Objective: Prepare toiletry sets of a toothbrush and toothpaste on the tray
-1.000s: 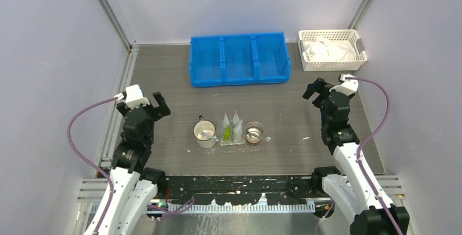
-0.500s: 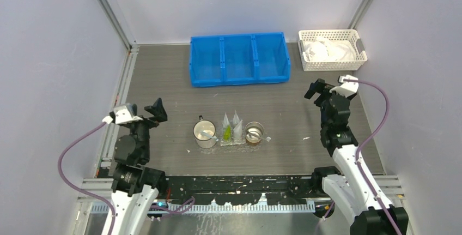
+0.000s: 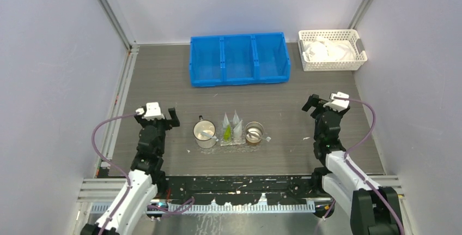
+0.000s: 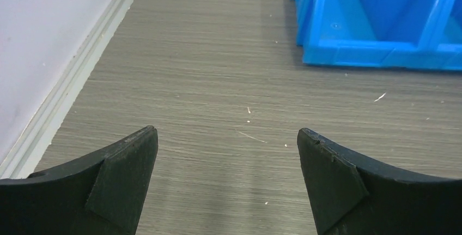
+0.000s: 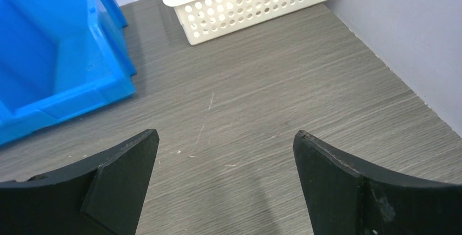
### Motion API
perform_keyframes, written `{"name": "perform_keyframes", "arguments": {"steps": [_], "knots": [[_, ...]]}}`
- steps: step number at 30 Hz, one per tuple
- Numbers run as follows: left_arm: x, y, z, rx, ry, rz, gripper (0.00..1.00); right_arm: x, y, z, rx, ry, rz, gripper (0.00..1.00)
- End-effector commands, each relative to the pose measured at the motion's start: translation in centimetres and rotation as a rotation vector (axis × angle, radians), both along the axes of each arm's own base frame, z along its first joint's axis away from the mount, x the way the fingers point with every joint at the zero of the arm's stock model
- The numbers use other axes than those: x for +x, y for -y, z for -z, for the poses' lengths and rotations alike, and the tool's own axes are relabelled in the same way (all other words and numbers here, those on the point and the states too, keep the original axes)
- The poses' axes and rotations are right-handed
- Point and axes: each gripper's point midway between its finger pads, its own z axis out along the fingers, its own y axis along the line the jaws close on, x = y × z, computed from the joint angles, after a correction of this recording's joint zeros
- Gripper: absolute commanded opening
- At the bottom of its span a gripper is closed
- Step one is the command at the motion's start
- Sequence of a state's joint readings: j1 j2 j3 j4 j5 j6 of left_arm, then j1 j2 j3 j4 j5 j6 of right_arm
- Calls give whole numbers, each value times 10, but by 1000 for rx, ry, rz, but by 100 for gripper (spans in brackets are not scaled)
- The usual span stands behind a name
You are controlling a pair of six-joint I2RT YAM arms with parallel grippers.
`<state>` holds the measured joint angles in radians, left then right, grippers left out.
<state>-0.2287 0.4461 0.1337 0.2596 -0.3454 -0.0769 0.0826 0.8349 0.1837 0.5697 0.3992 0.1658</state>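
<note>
The small clear tray (image 3: 233, 141) sits at the table's middle, between a mug and a metal cup. Several toiletry sets stand upright in it: pointed clear packets (image 3: 236, 119), one with green contents (image 3: 227, 132). My left gripper (image 3: 157, 113) is left of the mug, open and empty; in the left wrist view the left gripper (image 4: 227, 132) frames only bare table. My right gripper (image 3: 325, 106) is right of the metal cup, also open and empty, and the right gripper (image 5: 226, 134) likewise has only table between its fingers. Neither wrist view shows the tray.
A blue three-compartment bin (image 3: 239, 60) stands at the back centre, seen too as the bin (image 4: 376, 22) and the bin (image 5: 49, 66). A white lattice basket (image 3: 332, 49) holding white bags is at the back right. A white mug (image 3: 205, 133) and a metal cup (image 3: 254, 133) flank the tray.
Both arms have drawn back toward the near edge and come lower. The left gripper swung and ended nearer the mug. Both grippers stayed open and the tray's contents have not moved.
</note>
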Motion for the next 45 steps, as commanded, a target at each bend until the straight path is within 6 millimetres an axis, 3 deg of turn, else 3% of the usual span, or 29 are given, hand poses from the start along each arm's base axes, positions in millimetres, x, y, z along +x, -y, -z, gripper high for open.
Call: {"name": "perform_keyframes", "arguments": {"steps": [1, 7, 9, 14, 15, 22, 27, 32, 45], "knots": [[14, -3, -21, 28, 139, -18, 100, 6, 9, -17, -17, 131, 50, 100], [35, -1, 9, 48, 73, 7, 100, 27, 11, 8, -20, 90, 71, 100], [44, -3, 19, 26, 23, 6, 100, 34, 12, 5, -36, 84, 76, 100], [66, -7, 42, 8, -45, 16, 100, 37, 10, 16, -29, 14, 57, 100], [70, -6, 38, 9, -29, 27, 100, 36, 12, 17, -24, 21, 65, 100], [88, -12, 53, 19, -52, 27, 100, 43, 7, 60, -41, 18, 35, 100], [97, -30, 70, -91, -61, 33, 100, 51, 9, 62, -41, -21, 49, 100], [107, -16, 79, -80, -138, 136, 100, 63, -1, 71, -61, -106, -17, 100], [113, -13, 81, -58, -167, 122, 100, 69, 0, 72, -54, -135, -5, 100]]}}
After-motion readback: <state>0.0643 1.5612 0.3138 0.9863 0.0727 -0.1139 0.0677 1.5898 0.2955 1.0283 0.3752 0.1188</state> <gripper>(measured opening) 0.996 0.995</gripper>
